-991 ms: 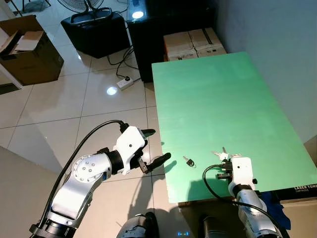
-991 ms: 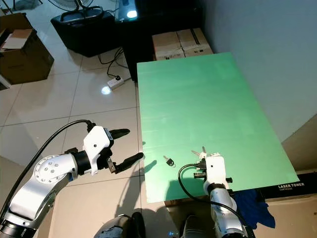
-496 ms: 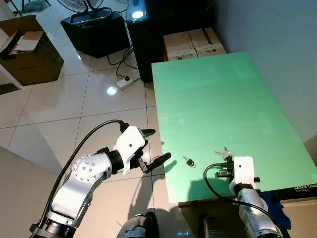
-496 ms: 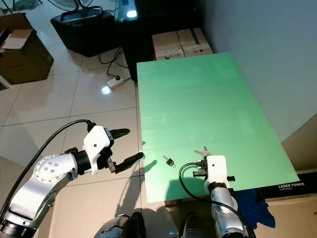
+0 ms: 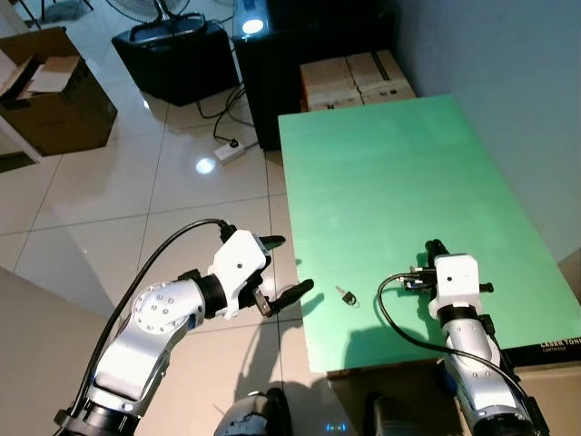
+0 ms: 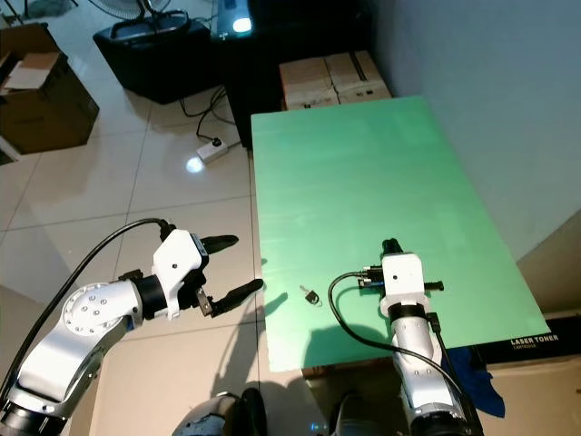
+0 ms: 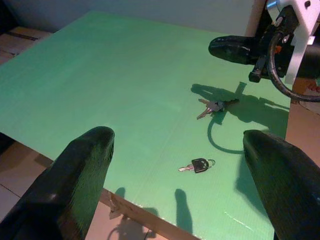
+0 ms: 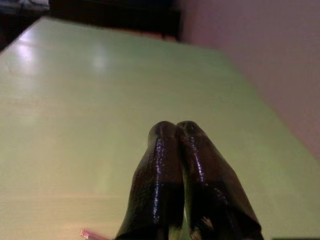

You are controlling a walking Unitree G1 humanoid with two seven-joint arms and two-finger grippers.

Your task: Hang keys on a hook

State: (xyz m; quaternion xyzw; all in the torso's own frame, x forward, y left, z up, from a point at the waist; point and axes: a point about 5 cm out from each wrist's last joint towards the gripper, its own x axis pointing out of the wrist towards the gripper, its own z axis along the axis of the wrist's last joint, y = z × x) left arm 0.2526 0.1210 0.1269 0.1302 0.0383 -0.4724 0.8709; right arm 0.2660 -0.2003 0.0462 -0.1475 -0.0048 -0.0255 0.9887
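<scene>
A bunch of silver keys (image 7: 212, 106) lies flat on the green table (image 5: 390, 182), near its front edge. A single black-headed key (image 5: 346, 296) lies a little to their left, also seen from the left wrist (image 7: 198, 165). My right gripper (image 5: 433, 248) hovers over the table right above the bunch, its fingers (image 8: 175, 170) pressed together with nothing seen between them. My left gripper (image 5: 289, 265) is open, held over the floor just off the table's left edge, its fingers (image 7: 85, 165) pointing at the keys.
A grey wall (image 5: 508, 82) runs along the table's right side. Cardboard boxes (image 5: 354, 77) and a black cabinet (image 5: 272, 64) stand past its far end. A power strip (image 5: 227, 150) with cables lies on the tiled floor. An open carton (image 5: 50, 91) stands far left.
My right gripper has risen and moved forward from the table's front edge, and now hangs over the key bunch. The keys and the left arm have not moved.
</scene>
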